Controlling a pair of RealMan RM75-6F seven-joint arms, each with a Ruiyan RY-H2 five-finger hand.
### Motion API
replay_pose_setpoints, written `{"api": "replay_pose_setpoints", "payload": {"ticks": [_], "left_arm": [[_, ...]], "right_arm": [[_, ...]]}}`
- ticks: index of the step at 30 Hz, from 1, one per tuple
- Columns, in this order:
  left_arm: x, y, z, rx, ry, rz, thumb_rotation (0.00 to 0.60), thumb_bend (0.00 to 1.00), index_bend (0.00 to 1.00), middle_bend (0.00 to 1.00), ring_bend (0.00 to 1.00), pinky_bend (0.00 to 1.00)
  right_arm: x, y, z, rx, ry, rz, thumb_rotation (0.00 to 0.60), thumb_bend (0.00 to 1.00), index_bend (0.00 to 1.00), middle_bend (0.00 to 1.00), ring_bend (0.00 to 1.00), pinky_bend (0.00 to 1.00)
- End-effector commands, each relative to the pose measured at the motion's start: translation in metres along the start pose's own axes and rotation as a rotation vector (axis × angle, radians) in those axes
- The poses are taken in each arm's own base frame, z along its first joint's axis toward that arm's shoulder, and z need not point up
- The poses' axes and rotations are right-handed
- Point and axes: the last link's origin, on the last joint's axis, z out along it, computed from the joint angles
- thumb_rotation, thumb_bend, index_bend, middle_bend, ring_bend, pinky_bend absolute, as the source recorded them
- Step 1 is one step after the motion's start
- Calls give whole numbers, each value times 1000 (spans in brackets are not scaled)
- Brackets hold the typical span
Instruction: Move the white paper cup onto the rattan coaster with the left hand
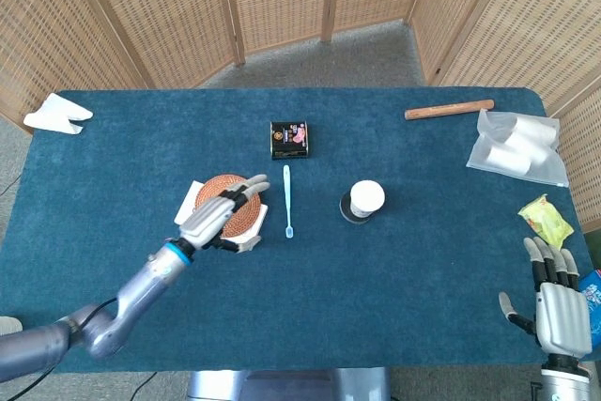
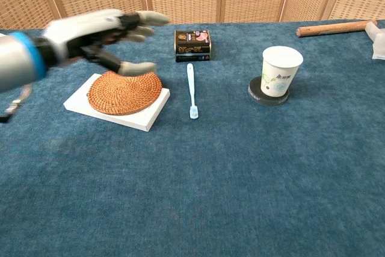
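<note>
The white paper cup [image 1: 366, 198] [image 2: 280, 71] stands upright on a dark round coaster [image 2: 267, 95], right of the table's middle. The rattan coaster [image 1: 231, 211] [image 2: 124, 91] lies on a white slab [image 2: 118, 113] left of centre. My left hand [image 1: 222, 216] [image 2: 99, 31] hovers over the rattan coaster, fingers spread and holding nothing, well to the left of the cup. My right hand [image 1: 561, 307] hovers open at the table's near right corner, seen only in the head view.
A light blue toothbrush [image 1: 287, 199] [image 2: 191, 90] lies between coaster and cup. A small black box [image 1: 289, 138] [image 2: 192, 44] sits behind it. A wooden stick [image 1: 449, 109], a plastic bag [image 1: 516, 147], a green packet [image 1: 546, 221] and a white cloth [image 1: 56, 113] lie at the table's edges.
</note>
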Motion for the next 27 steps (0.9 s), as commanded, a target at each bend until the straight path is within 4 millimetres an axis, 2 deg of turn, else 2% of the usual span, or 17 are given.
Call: {"api": "replay_pose_setpoints", "payload": {"ticks": [1, 7, 13, 19, 27], "left_arm": [[-10, 11, 35, -15, -35, 0, 495, 391, 0, 0, 0, 0], [-23, 31, 76, -45, -77, 52, 494, 391, 0, 0, 0, 0], [-34, 53, 106, -86, -83, 132, 493, 394, 0, 0, 0, 0], [-43, 70, 129, -130, -69, 259, 493, 395, 0, 0, 0, 0], [-57, 84, 154, -134, -77, 324, 499, 396, 0, 0, 0, 0]], "right_arm": [[3, 3, -2, -3, 5, -4, 600, 347, 0, 0, 0, 0], [5, 8, -6, -13, 9, 0, 600, 348, 0, 0, 0, 0], [6, 14, -8, -25, 8, 7, 600, 349, 0, 0, 0, 0], [7, 17, -10, -27, 14, 17, 600, 347, 0, 0, 0, 0], [10, 23, -14, -37, 21, 45, 600, 347, 0, 0, 0, 0]]}}
